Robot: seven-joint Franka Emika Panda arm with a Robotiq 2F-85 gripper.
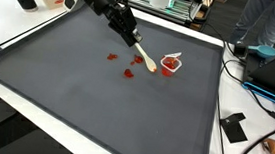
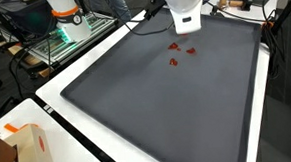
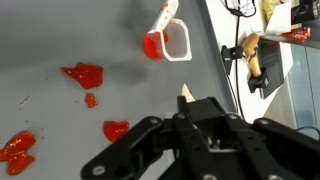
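Beside the red cup [image 1: 169, 63], the hand [image 1: 135, 44] is clamping a slim, pale spoon [image 1: 145, 58], slanting down near red blobs [image 1: 130, 73].

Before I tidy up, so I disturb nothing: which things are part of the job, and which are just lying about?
In use: gripper, the pale spoon it holds, small clear cup, red blobs, dark mat.
Lying about: cardboard box, black flat object, cables.

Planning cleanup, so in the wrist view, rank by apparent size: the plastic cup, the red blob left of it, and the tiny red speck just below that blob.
1. plastic cup
2. red blob
3. tiny red speck, clearly smallest
The cup seems farther from the camera, so its lead holds.
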